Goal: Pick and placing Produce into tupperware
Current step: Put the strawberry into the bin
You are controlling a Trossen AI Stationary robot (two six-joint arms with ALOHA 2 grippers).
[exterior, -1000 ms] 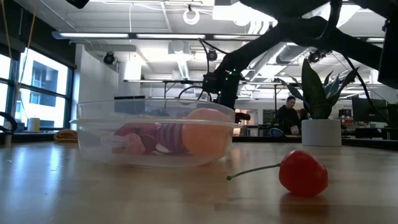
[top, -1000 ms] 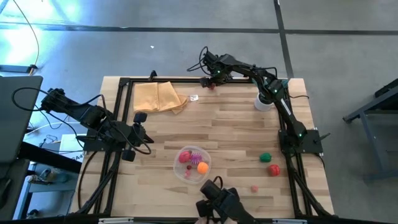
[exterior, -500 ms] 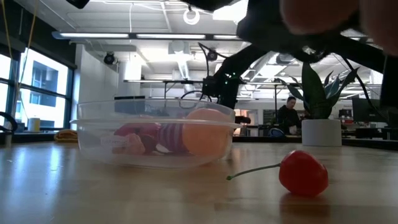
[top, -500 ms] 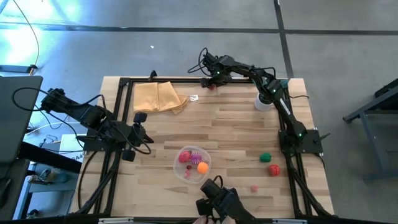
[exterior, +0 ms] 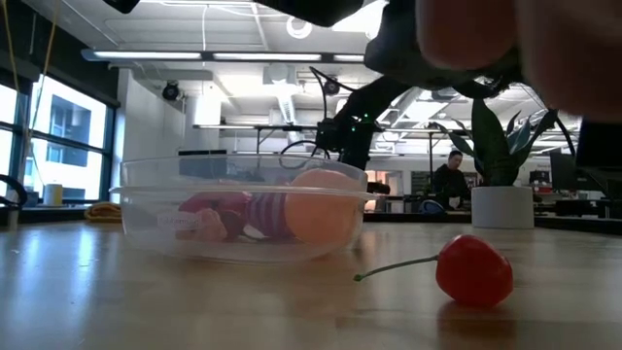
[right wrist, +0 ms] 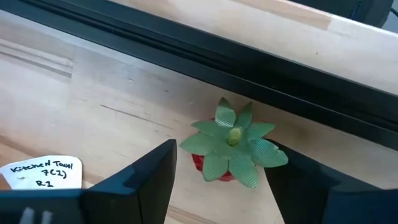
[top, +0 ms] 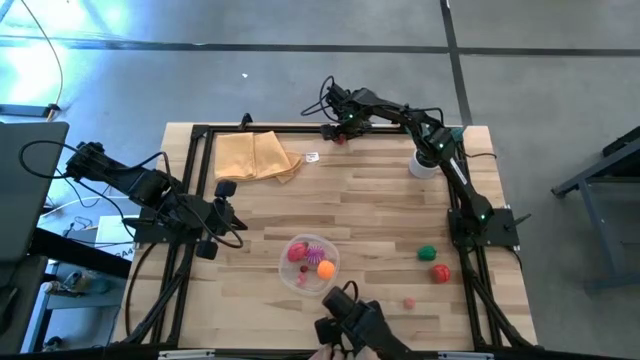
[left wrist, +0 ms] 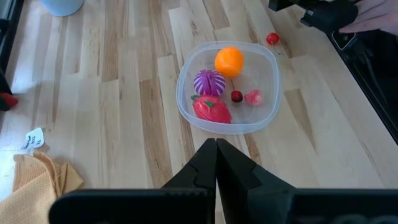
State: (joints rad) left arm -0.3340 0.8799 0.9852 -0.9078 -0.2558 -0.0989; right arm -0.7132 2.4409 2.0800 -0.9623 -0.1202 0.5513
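Note:
The tupperware (top: 287, 268) stands near the table's near edge and holds an orange ball (left wrist: 229, 60), a purple striped piece (left wrist: 208, 81), a red piece (left wrist: 211, 109) and two small bits. A green piece (top: 427, 253), a red one (top: 440, 272) and a cherry (exterior: 474, 270) lie on the table to its right. By the far rail a red fruit with a green leaf crown (right wrist: 230, 149) sits on the wood. My right gripper (right wrist: 224, 158) is open, one finger on each side of that fruit. My left gripper (left wrist: 216, 149) is shut, hovering left of the tupperware.
A folded yellow-tan cloth (top: 255, 155) and a paper label (right wrist: 43, 171) lie at the far left. A plant in a white pot (top: 428, 160) stands at the far right. The black rail (right wrist: 249, 68) runs just behind the fruit. A person's hand with a dark object (top: 350, 325) is at the near edge.
Both arms have kept still. In the low view a dark blurred shape and a hand have come in over the top right of the picture; the dark object at the near edge has shifted slightly.

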